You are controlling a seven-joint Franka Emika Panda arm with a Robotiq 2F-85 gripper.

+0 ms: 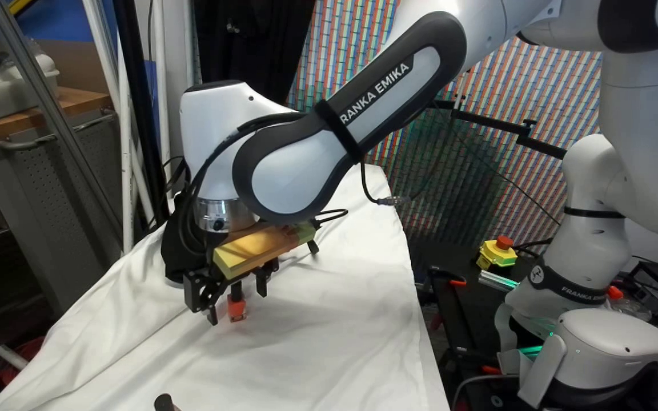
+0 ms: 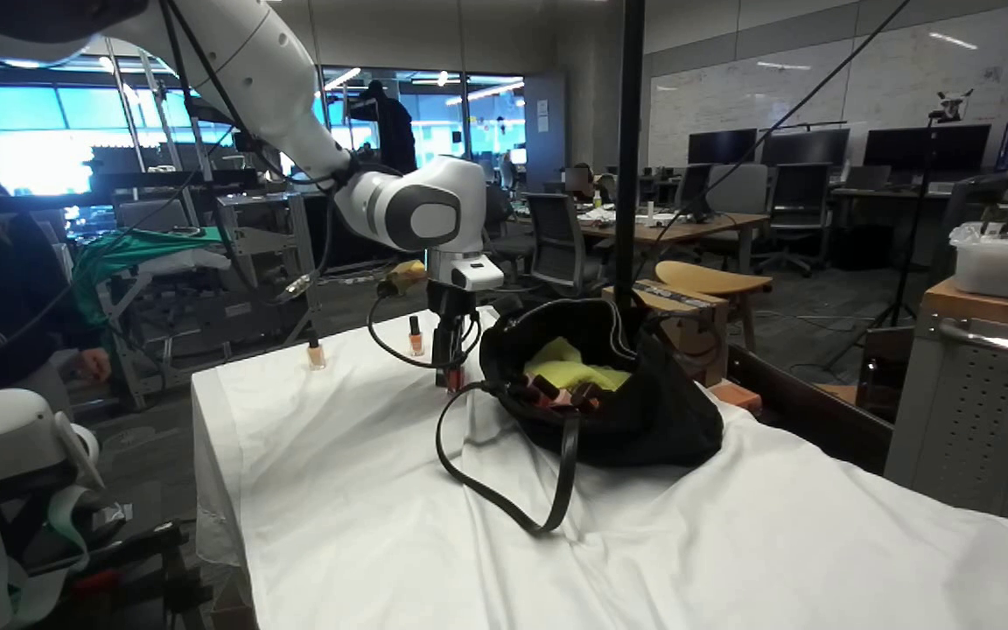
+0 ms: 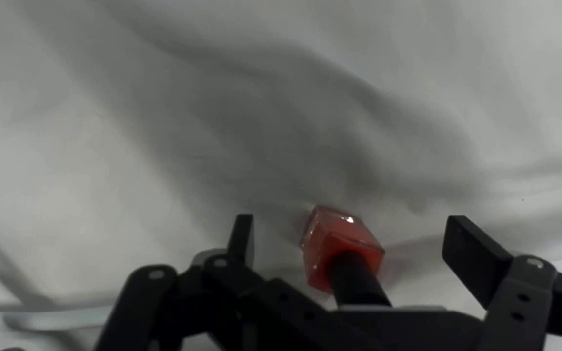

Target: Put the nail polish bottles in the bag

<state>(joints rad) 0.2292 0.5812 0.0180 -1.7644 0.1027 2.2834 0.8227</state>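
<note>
Pincer [image 3: 351, 234] spread wide, I'm straddling a red bottle [image 3: 325, 253], which is standing upright on white cloth [image 1: 334, 342] near the bag [image 2: 653, 429], inside which more bottles [image 2: 588, 398] are lying.

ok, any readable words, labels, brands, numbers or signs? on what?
"RANKA EMIKA", start hidden: arm link.
"FRANKA", rest unclear, beside a round logo: low black band.
Whiteboard writing: too faint.
Posted papers: too small.
Red bottle: no text legible.
No numbers legible.

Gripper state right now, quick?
Gripper: open, holding nothing; jaws stand apart on either side of the red nail polish bottle.
</note>
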